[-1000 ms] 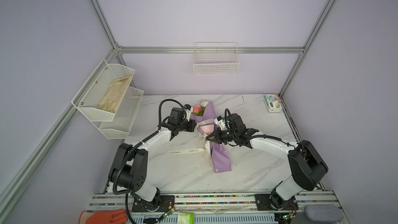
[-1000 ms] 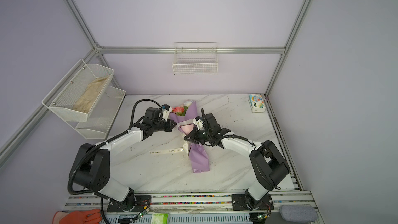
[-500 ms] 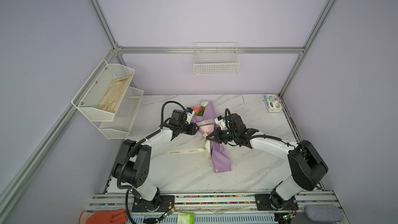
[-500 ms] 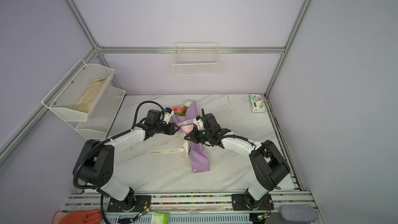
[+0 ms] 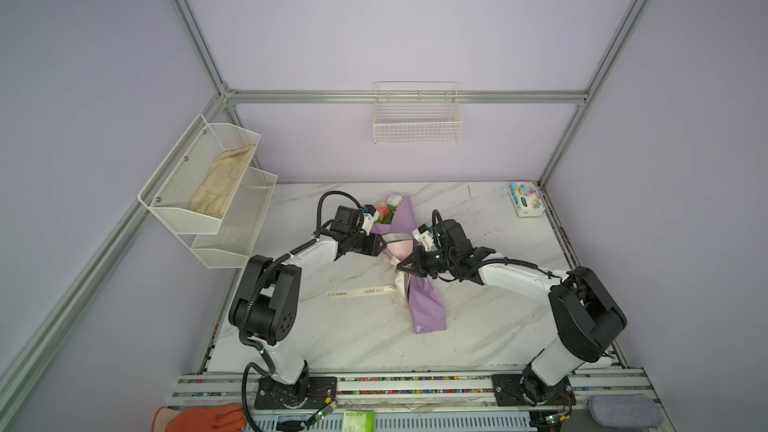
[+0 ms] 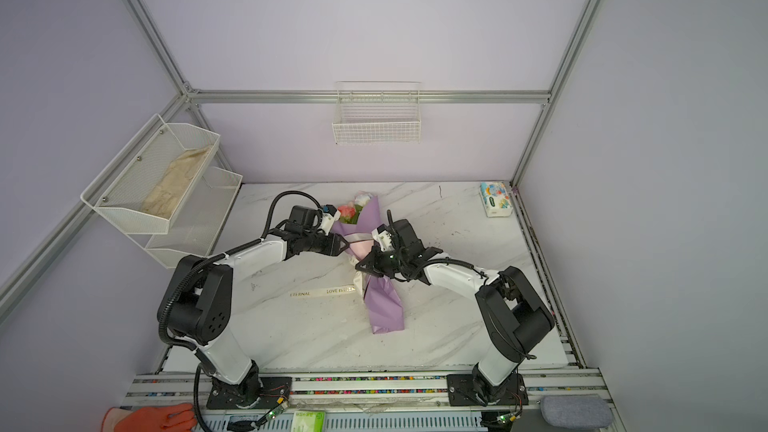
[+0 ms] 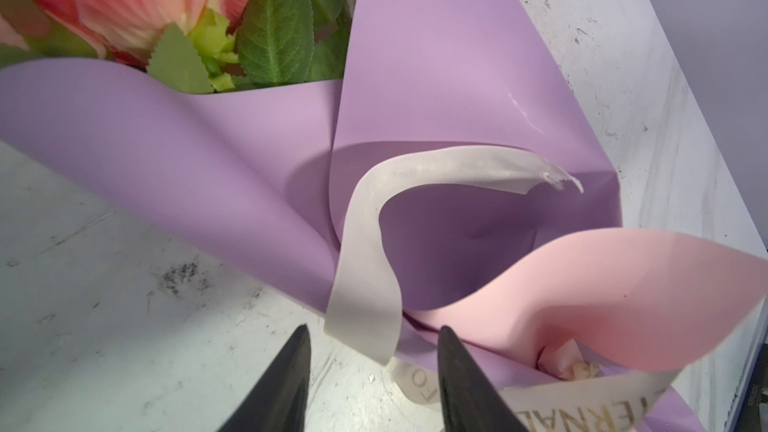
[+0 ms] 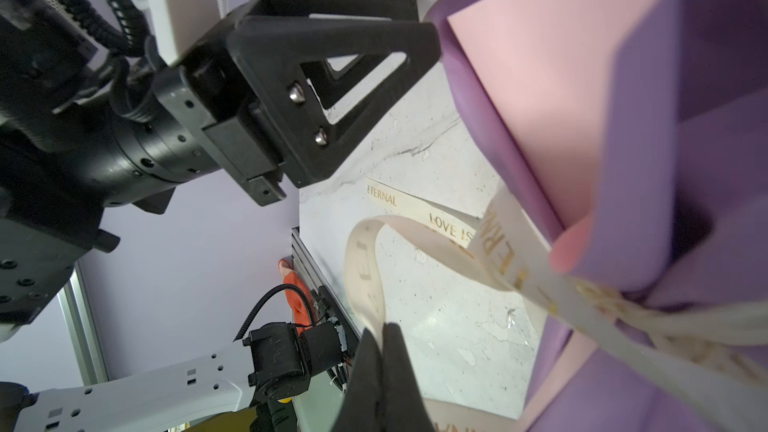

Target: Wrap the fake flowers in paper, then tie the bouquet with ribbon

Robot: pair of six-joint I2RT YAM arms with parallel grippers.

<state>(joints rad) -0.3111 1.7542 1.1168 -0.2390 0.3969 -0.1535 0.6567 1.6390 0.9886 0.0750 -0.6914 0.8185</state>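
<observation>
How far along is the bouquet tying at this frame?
Done: the bouquet lies wrapped in lilac paper, and the ribbon looks looped round its neck. In hand: the right claw is shut on a ribbon loop; the left claw is open, the ribbon's free end just ahead. Left: no finished knot or bow shows.

Walls: we see plain lilac panels (image 5: 415, 14) on every side, evenly lit.
Frame: we note silver metal bars (image 5: 407, 97) along the corners and across the back.
Tabletop: we look down on a white marble-patterned top (image 5: 353, 338) with grey veins.
Back wall: a white wire basket (image 5: 417, 126) hangs there.
Left wall: a white two-tier mesh shelf (image 5: 232, 238) holds a beige cloth (image 5: 220, 184) in its upper tier.
Far right corner: a tissue pack (image 5: 526, 200).
Front edge: we find a metal rail (image 5: 415, 384), an orange glove (image 5: 199, 419) and a grey pad (image 5: 623, 411).
</observation>
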